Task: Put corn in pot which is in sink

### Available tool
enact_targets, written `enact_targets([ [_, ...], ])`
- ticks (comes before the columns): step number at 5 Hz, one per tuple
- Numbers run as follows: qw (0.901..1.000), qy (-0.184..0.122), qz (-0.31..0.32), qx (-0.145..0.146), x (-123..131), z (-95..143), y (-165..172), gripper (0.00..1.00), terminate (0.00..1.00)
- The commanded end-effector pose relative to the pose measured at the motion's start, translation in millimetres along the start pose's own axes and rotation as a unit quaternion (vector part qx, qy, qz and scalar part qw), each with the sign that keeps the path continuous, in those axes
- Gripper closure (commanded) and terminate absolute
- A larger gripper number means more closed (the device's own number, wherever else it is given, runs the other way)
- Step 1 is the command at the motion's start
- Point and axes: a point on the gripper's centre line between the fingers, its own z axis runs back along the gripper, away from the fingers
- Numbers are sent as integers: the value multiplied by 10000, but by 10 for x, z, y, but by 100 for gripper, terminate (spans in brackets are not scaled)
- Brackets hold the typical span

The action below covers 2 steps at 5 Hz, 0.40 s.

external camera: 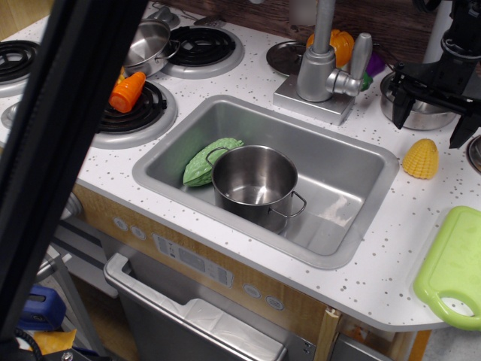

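Note:
The corn (421, 159), a small yellow ribbed dome, lies on the white counter to the right of the sink (342, 162). The shiny steel pot (255, 183) stands upright and empty in the sink's front left part. My black gripper (430, 125) hangs open just above and behind the corn. Its two fingers are spread wide, one on each side of the corn, and it holds nothing.
A green leafy toy (204, 162) lies in the sink against the pot. The faucet (325, 68) stands behind the sink. An orange carrot piece (128, 92) sits on the left burner and a steel pan (147, 45) behind it. A green cutting board (455, 267) is at front right. A black bar (68, 150) crosses the left foreground.

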Motion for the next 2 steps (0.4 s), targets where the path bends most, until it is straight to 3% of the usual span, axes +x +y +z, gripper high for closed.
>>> enact_targets([
  [1,10000,0,0,0,0,0,0,0,0],
  [2,9999,-88,-66,-11,48,-17,-3,0,0],
])
